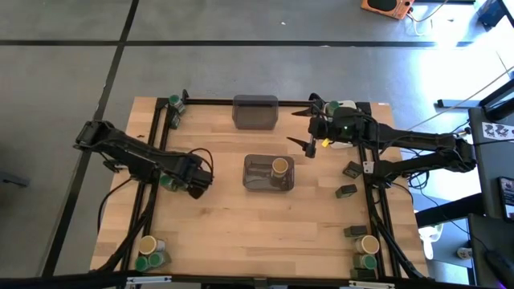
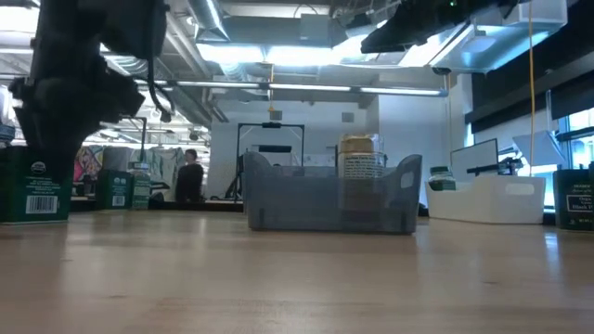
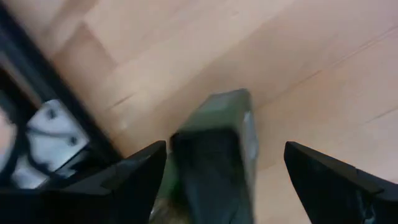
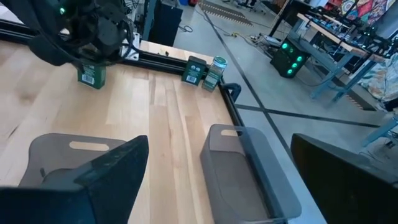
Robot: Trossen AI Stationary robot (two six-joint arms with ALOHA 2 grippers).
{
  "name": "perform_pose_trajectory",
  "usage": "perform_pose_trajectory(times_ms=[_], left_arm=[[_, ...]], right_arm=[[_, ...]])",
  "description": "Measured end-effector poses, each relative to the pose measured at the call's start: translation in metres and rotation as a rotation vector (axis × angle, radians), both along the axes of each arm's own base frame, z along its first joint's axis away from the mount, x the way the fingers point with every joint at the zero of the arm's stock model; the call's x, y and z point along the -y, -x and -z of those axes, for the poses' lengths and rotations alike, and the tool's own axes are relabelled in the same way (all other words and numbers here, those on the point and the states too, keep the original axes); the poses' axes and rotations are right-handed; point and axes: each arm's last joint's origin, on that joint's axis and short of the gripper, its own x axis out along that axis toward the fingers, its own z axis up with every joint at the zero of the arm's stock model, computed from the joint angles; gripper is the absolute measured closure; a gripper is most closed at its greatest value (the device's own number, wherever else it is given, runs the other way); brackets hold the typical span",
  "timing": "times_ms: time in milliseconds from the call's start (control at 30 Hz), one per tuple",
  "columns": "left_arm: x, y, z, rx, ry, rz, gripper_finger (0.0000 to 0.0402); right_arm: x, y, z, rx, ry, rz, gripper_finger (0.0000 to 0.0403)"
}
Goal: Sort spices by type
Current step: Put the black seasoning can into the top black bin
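Note:
A dark green rectangular tin (image 3: 217, 146) stands upright on the table near its left edge, also visible from the right wrist (image 4: 93, 73) and in the low view (image 2: 35, 190). My left gripper (image 3: 225, 146) points down over it, open, with one finger on each side of the tin. In the high view the left gripper (image 1: 197, 181) partly hides the tin. A tan-lidded jar (image 1: 279, 166) stands in the middle grey bin (image 1: 255, 183). My right gripper (image 1: 307, 131) hangs open and empty above the table, to the right of the two bins. My left gripper has one finger (image 3: 140, 171) close beside the tin's side (image 3: 180, 146), and I cannot tell whether they touch. The other finger (image 3: 323, 177) is well clear of the tin. The tin stands on its base on the table.
A second grey bin (image 1: 255, 111) sits at the far edge and a white tray (image 1: 347, 107) at the far right. Spice jars and tins cluster at the far left corner (image 1: 175, 104), near left corner (image 1: 151, 253), near right corner (image 1: 365, 247) and right edge (image 1: 350, 181). A green-lidded jar (image 1: 168, 181) stands beside my left wrist.

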Motion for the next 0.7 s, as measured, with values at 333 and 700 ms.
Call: perform_pose_trajectory(times_ms=[333, 700], left_arm=[[-0.005, -0.006, 0.007, 0.046, 0.093, 0.074, 0.0219], [-0.032, -0.042, -0.037, 0.219, 0.063, 0.386, 0.0285]], right_arm=[[0.000, 0.000, 0.000, 0.000, 0.000, 0.000, 0.0013], [0.000, 0.002, 0.007, -0.075, -0.016, 0.000, 0.0013]])
